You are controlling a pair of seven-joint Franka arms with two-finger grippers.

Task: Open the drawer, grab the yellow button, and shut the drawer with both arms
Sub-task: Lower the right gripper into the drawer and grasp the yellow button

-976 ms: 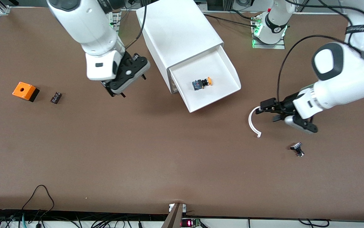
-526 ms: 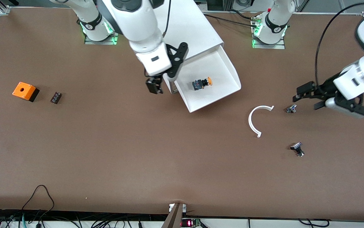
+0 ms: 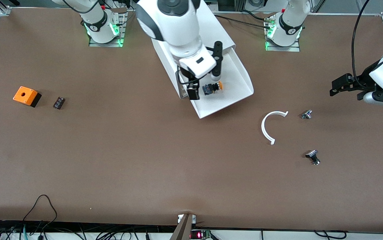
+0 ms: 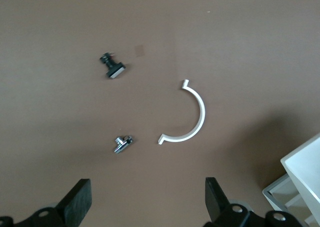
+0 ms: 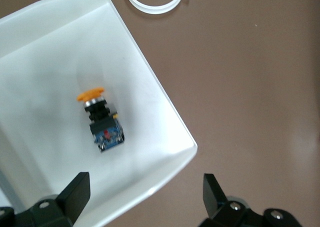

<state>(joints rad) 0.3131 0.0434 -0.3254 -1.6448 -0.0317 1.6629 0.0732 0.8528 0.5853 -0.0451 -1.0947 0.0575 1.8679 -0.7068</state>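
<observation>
Half the drawer [image 3: 234, 83] hides under right tool [image 3: 204, 83].

Robotics lab: arm bases [image 3: 103, 25] bolted on brown table [image 3: 144, 160], cables [image 3: 41, 203].

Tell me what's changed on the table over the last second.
The right gripper swung from beside the cabinet to over the open drawer, jaws open above the button. The left gripper moved away from the white curved strip, still on the table, and drew back toward its own end. Button, drawer, orange cube stayed put.
</observation>
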